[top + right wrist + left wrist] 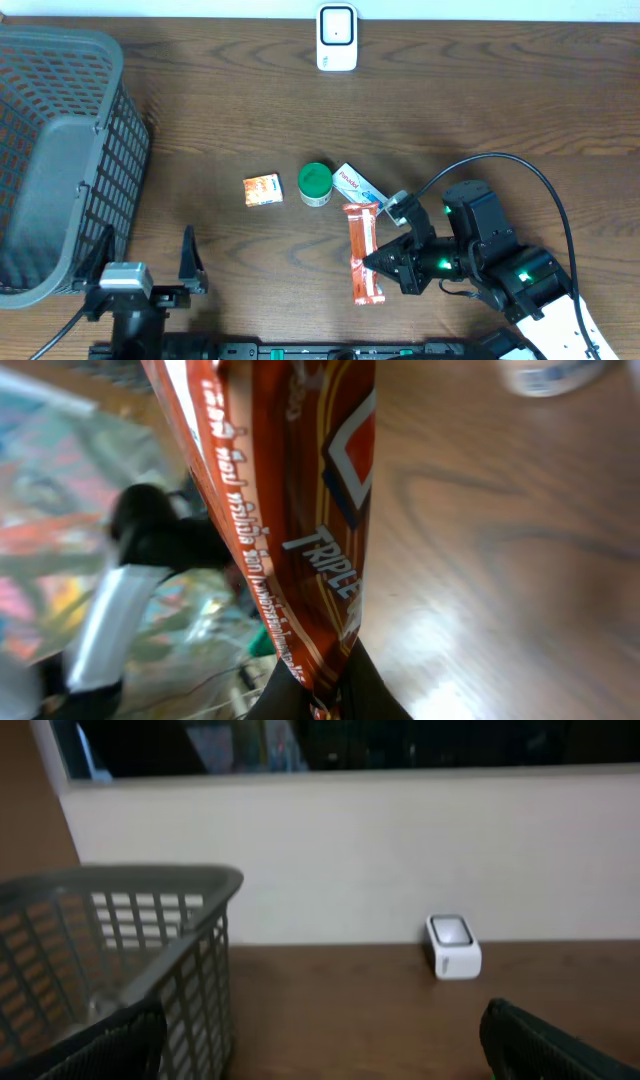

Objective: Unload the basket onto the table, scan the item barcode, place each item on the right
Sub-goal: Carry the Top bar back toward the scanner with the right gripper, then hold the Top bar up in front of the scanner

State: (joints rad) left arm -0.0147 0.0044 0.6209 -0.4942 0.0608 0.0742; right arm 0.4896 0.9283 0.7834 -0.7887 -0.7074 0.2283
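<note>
1. The right jaws clamp the red snack packet [363,250] near the middle of the bench [520,110].
2. The white scanner [337,37] stands well apart, at the far edge.
3. The left jaws gape wide beside the basket [60,150], holding nothing.

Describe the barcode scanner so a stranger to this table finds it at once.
Start at the large grey basket on the left of the wooden table, then follow the table's far edge rightward to about its middle. The scanner stands there alone, by the wall. It is the only plain white block; the coloured packets and green-lidded jar lie clustered nearer the front.
</note>
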